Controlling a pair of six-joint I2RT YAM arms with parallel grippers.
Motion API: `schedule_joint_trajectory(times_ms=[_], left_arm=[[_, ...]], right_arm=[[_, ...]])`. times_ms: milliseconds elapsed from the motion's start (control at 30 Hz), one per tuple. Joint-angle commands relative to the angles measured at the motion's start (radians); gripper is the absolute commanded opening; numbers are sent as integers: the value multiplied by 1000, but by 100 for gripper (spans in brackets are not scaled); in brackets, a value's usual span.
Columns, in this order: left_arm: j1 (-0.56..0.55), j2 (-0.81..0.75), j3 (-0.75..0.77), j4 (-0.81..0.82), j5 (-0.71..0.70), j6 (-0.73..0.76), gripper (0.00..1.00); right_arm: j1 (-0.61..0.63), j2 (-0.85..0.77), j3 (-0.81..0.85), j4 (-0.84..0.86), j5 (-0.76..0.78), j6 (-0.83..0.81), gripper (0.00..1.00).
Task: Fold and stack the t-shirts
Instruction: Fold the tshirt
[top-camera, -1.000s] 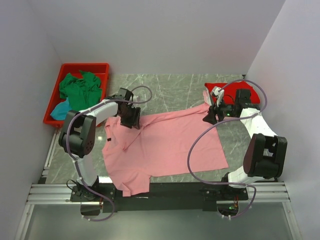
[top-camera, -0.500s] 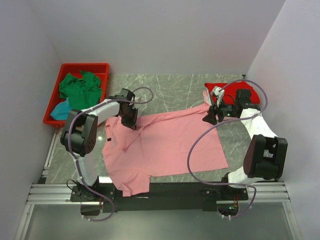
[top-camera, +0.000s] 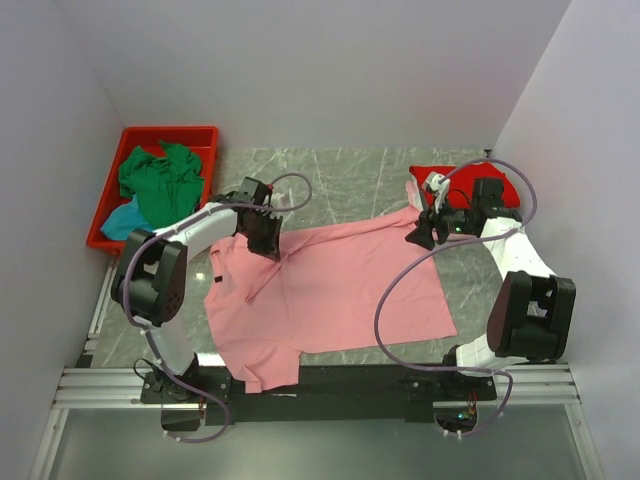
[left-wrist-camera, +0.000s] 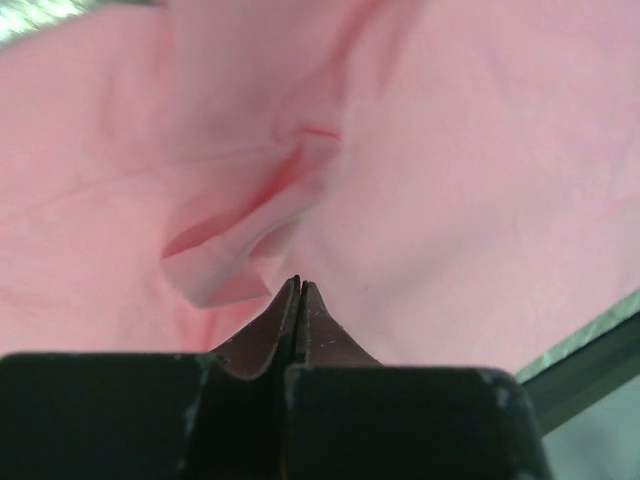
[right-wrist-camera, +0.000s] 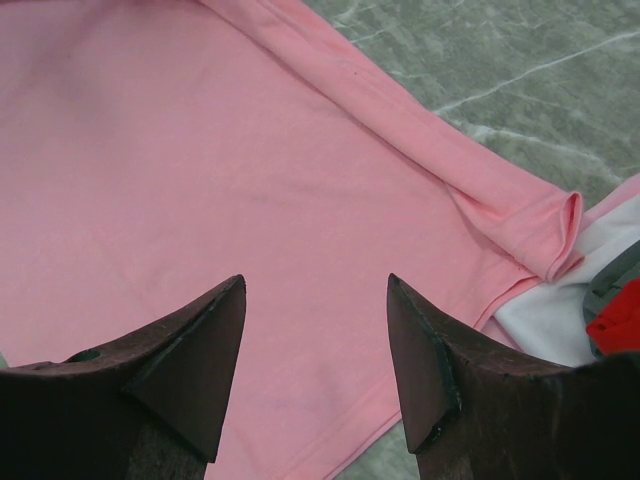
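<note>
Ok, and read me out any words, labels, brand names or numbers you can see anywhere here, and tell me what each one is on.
No text can be read in any of the views.
The dark neck label on the salmon pink t-shirt: too small to read.
The red bin: no print shows on it.

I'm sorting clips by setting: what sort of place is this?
Probably a robotics lab test cell, not a home: a left arm and right arm mounted on a metal rail, plain white walls boxing in the marble-look table, and a pink t-shirt spread flat.
</note>
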Motion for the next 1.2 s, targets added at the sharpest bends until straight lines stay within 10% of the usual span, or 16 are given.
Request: schedule_joint_trajectory(times_ms=[0, 633, 1033, 1167], left_arm=[[-23, -62, -35, 19, 59, -2, 1], [-203, -79, -124, 209, 101, -143, 3], [-280, -261, -110, 229, -230, -165, 59], [-232, -255, -130, 235, -296, -185, 64]], right_arm=[[-12, -55, -4, 2, -31, 3, 65], [-27, -51, -5, -1, -34, 2, 65], [-29, 30, 101, -53, 98, 11, 66], [-18, 92, 191, -78, 193, 75, 65]])
